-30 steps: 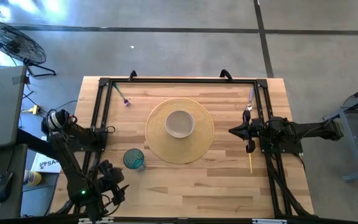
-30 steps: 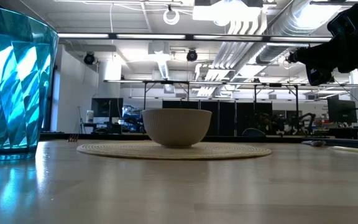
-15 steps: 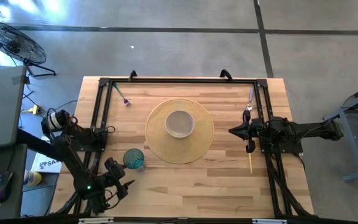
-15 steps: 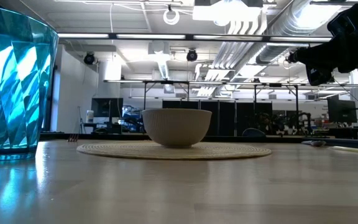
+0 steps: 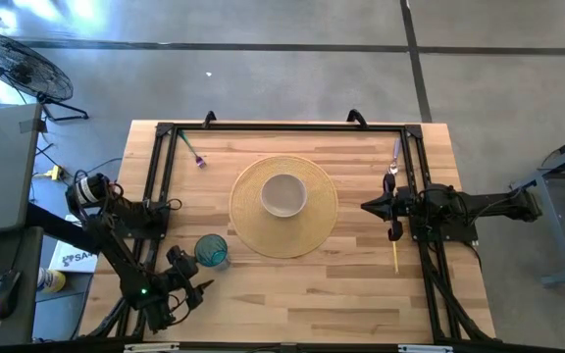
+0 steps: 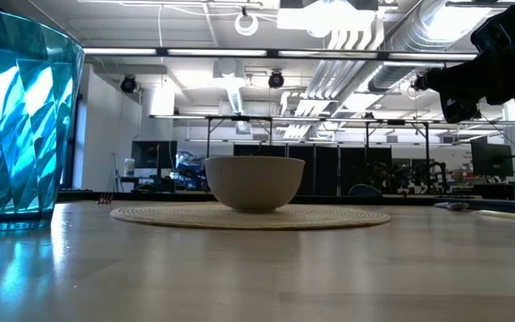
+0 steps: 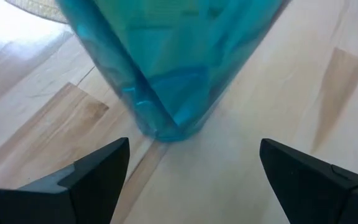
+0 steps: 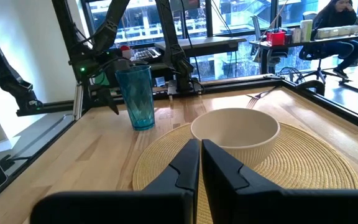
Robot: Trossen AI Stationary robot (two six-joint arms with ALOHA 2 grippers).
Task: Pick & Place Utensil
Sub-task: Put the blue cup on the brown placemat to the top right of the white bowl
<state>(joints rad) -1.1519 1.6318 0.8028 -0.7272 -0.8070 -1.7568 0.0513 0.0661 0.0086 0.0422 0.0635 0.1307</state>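
Note:
A utensil with a green handle and a purple head (image 5: 192, 149) lies flat near the table's far left corner. By the right rail lie a purple-handled utensil (image 5: 393, 157) and a yellow-handled one (image 5: 395, 257). My left gripper (image 5: 194, 282) is open and low, just on the near side of the blue faceted cup (image 5: 211, 250). In the left wrist view the cup's base (image 7: 169, 124) stands ahead of the gap between the fingers, untouched. My right gripper (image 5: 366, 206) hangs shut above the table, right of the placemat, pointing at the bowl (image 8: 235, 132).
A cream ribbed bowl (image 5: 283, 194) stands on a round woven placemat (image 5: 282, 235) at the table's middle. A black frame (image 5: 282, 127) runs along the far, left and right sides. Bare wood lies along the near side. In the low view the cup (image 6: 16, 116) fills the left.
My left gripper has moved from the table's near edge toward the blue cup, toward the far edge and a little right, and now sits close in front of it. The right arm and the objects have kept still.

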